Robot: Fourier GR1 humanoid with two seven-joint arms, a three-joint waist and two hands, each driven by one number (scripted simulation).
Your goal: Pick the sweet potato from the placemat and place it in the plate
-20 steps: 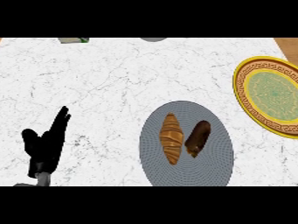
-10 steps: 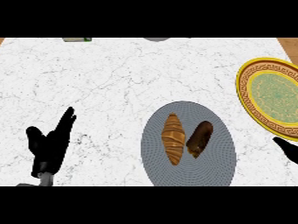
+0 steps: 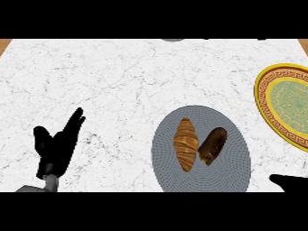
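Two hands showed: my left hand rested open left of the mat, fingers straight and up; of my right hand, at the mat's lower right, I could not tell the fingers. On the round grey ribbed mat lay a croissant and, just right of it, the dark potato. The gold-rimmed plate sat right of the mat.

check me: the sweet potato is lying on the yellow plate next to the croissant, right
Not quite. In the head view the sweet potato lies on the grey placemat next to the croissant. The yellow plate sits apart at the right edge, with neither item on it.
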